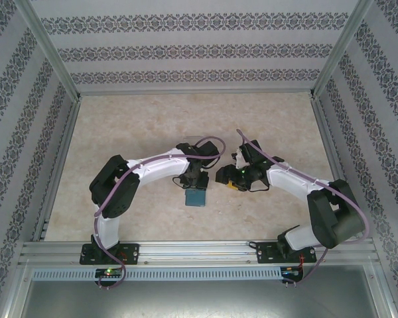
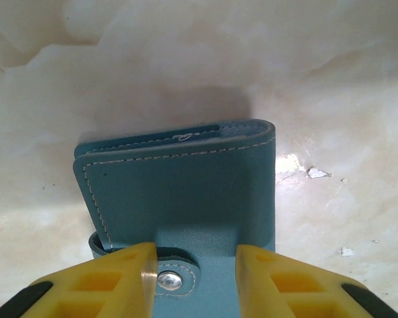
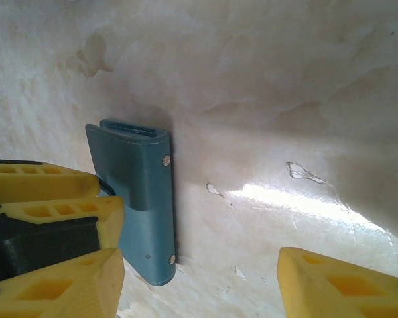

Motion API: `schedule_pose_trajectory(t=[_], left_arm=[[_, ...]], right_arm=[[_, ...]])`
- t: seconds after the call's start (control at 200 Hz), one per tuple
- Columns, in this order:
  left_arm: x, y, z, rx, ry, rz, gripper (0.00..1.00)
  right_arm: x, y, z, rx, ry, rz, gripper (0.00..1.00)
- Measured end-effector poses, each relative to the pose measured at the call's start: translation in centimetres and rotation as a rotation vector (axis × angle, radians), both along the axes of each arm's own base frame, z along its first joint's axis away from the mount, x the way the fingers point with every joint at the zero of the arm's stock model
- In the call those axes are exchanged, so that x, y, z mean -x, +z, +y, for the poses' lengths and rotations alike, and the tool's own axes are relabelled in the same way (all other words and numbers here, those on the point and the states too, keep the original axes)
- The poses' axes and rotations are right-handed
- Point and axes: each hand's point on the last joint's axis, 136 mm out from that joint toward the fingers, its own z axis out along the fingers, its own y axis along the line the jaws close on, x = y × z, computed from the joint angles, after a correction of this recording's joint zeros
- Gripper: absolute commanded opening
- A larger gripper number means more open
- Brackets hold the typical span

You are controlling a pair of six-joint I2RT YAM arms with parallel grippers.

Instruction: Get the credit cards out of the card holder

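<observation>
The closed teal-blue stitched folding card holder [image 2: 179, 192] sits on the pale marbled surface [image 1: 119, 126], midway across and toward its near edge. The left claw [image 2: 192, 255] is part open over its snap-tab end. The right claw [image 3: 199, 258] is spread wide just beside it.

Two arms bolted on the aluminium rail [image 1: 199, 250]

The left arm [image 1: 152, 169], above the rail's left end, has white shells and black joints. The right arm [image 1: 331, 212], above the rail's right end, has white shells and black joints too. A mauve cable [image 1: 215, 140] runs along each. The left end effector [image 2: 192, 258] and right end effector [image 3: 200, 258] have yellow fingers [image 2: 136, 265] with hollow cells and black backing.
</observation>
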Motion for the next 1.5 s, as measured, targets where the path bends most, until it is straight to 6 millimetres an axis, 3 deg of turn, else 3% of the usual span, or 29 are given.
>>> schedule_pose_trajectory(t=[0.365, 0.774, 1.044, 1.244, 1.499], left_arm=[[0.7, -0.1, 0.7, -0.028, 0.009, 0.0, 0.43], [1.4, -0.4, 0.9, -0.037, 0.014, 0.011, 0.36], [1.6, -1.1, 1.0, -0.046, 0.014, 0.02, 0.25], [1.6, -1.2, 1.0, -0.043, 0.013, 0.017, 0.2], [1.7, -1.1, 1.1, 0.03, 0.021, 0.001, 0.16]], right_arm=[[0.4, -0.5, -0.2, 0.006, 0.0, 0.014, 0.63], [0.4, -0.5, -0.2, 0.006, 0.0, 0.014, 0.63], [0.5, -0.6, -0.1, 0.005, -0.001, 0.015, 0.63], [1.5, -0.7, 1.7, -0.002, 0.055, 0.013, 0.62], [2.9, -2.7, 3.7, 0.01, 0.109, 0.069, 0.58]])
